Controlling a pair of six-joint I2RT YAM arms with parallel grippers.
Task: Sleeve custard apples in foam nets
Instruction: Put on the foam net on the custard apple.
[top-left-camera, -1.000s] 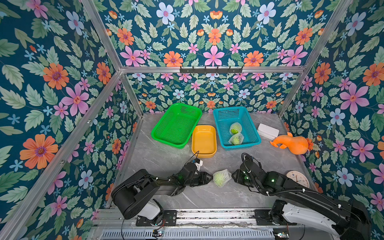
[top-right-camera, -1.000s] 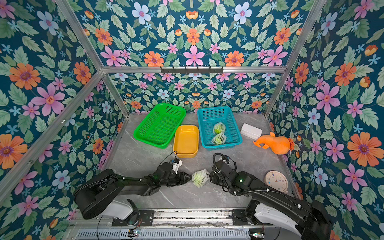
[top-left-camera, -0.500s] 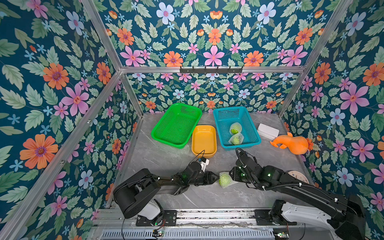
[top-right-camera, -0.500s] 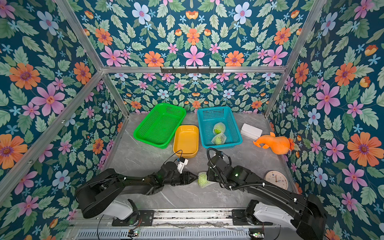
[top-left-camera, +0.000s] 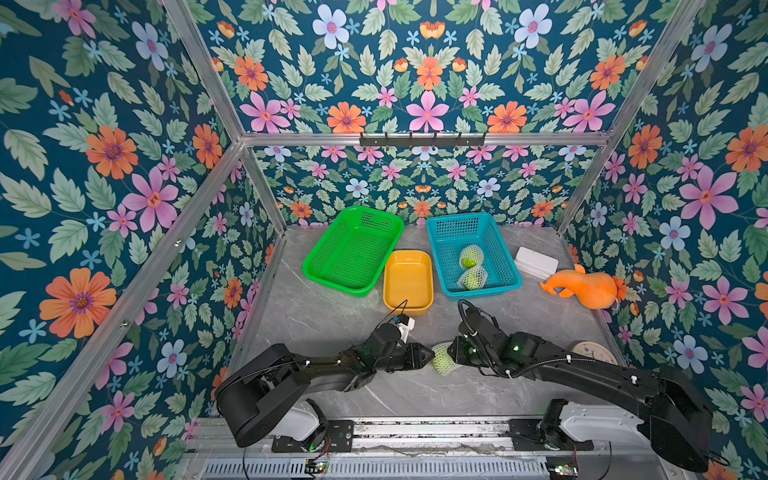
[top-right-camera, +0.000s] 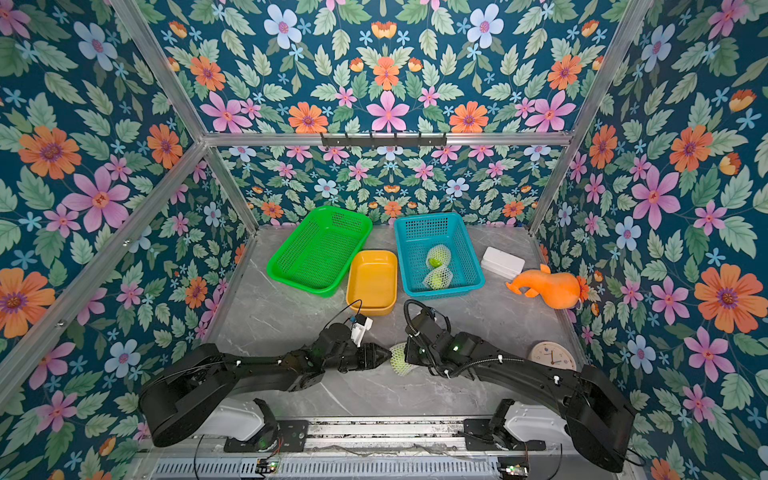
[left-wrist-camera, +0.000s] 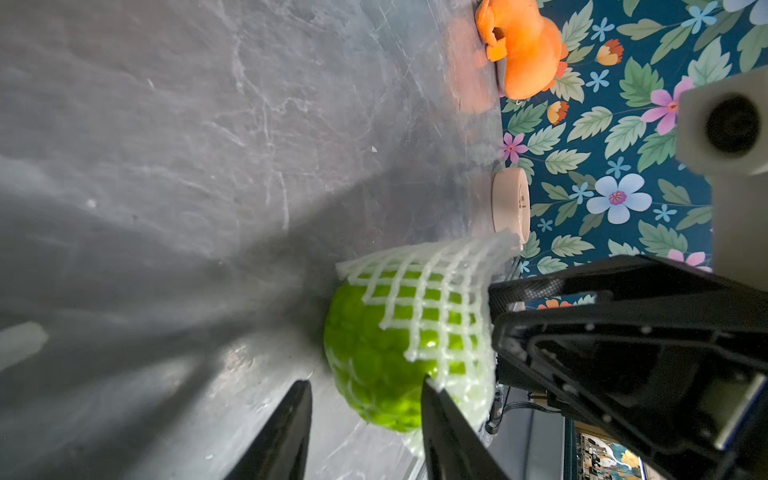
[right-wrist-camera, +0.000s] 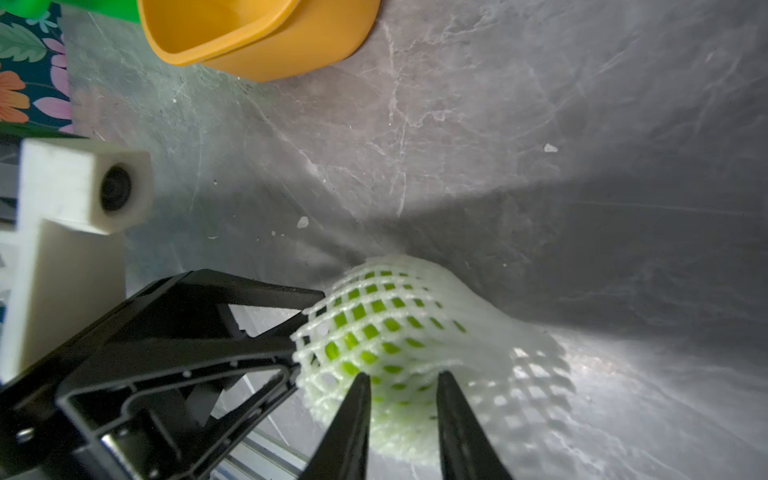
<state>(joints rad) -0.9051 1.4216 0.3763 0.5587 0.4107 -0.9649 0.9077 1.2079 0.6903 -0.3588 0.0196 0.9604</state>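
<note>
Custard apple (left-wrist-camera: 374, 357), half-sleeved in foam net (right-wrist-camera: 399, 316), is being flanked on table (top-left-camera: 332, 316) by both grippers. Left gripper (left-wrist-camera: 365, 382) jaws are being held apart at fruit. Right gripper (right-wrist-camera: 401, 376) jaws are being placed astride net; clamping cannot be told.

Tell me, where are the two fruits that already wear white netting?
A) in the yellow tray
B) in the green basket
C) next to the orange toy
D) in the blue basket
D: both netted custard apples lie side by side inside the blue basket.
</note>
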